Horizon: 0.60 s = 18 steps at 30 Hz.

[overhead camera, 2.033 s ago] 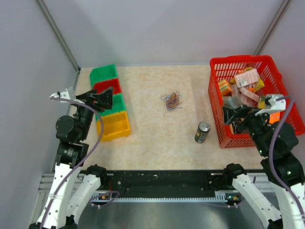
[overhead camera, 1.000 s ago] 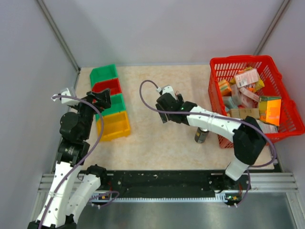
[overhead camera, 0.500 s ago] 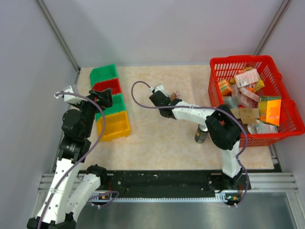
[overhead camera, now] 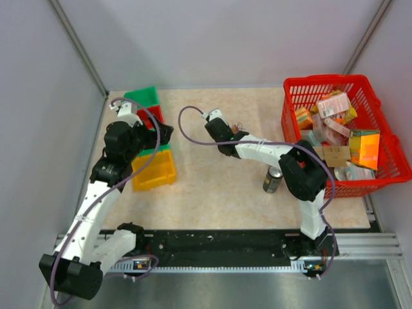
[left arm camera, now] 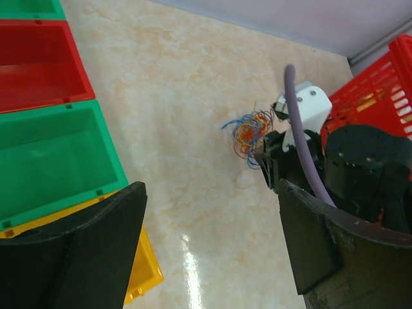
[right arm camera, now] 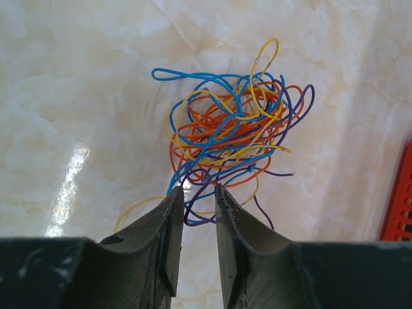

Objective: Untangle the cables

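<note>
The cables [overhead camera: 237, 131] are a small tangle of thin blue, orange, yellow and purple wires lying on the beige table, also seen in the left wrist view as the cables [left arm camera: 249, 134]. My right gripper [overhead camera: 228, 135] lies low against the bundle's near-left side. In the right wrist view the cables [right arm camera: 235, 132] spread just beyond my right gripper [right arm camera: 196, 191]. Its jaws stand a narrow gap apart, with purple and blue strands crossing between the tips, unclamped. My left gripper [overhead camera: 165, 134] hovers over the bins, and in its own view my left gripper [left arm camera: 212, 238] is wide open and empty.
Green bin [overhead camera: 143, 98], red bin [overhead camera: 149, 116] and yellow bin [overhead camera: 155, 170] stand in a row at the left, partly under the left arm. A can [overhead camera: 273, 179] stands beside the red basket [overhead camera: 386, 116] full of packets at the right.
The right arm swung from the basket to the bundle and its jaws narrowed around some strands. The left arm moved down and right over the bins, toward the centre.
</note>
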Motion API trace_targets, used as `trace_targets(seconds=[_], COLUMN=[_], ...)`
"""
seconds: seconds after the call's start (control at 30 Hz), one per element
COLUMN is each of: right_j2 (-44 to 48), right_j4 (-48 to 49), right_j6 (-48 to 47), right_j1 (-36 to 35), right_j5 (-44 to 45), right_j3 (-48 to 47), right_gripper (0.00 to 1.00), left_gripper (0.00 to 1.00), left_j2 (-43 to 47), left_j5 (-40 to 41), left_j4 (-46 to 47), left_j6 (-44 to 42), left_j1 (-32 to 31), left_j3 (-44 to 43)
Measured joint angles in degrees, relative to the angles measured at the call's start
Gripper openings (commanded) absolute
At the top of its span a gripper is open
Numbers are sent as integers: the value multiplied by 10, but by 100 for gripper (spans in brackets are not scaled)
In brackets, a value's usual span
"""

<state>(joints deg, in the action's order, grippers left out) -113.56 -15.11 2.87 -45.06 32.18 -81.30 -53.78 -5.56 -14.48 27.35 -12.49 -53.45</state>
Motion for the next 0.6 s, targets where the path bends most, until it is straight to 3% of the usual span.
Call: trace_targets(seconds=[0.07, 0.1, 0.13, 0.3, 0.4, 0.43, 0.6], right_j2=[0, 0, 0, 26, 70, 98, 283], right_j4=[4, 5, 5, 11, 13, 14, 24], right_j6=[-5, -7, -8, -10, 4, 14, 74], right_j1=[2, 3, 3, 2, 2, 2, 2], right_j5=[-7, -11, -17, -61, -101, -123, -239], right_j3=[0, 0, 0, 17, 46, 62, 121], right_gripper=[12, 2, 0, 0, 0, 0, 0], left_gripper=[87, 87, 87, 87, 71, 70, 75], left_j2=[5, 13, 24, 60, 61, 61, 68], left_j5=[-22, -32, -43, -80, -103, -113, -187], left_j4=[-3, -4, -4, -7, -7, -6, 32], left_j6=[2, 5, 9, 27, 39, 44, 70], left_j1=[0, 0, 0, 0, 0, 0, -1], left_j3=[4, 9, 17, 54, 64, 68, 106])
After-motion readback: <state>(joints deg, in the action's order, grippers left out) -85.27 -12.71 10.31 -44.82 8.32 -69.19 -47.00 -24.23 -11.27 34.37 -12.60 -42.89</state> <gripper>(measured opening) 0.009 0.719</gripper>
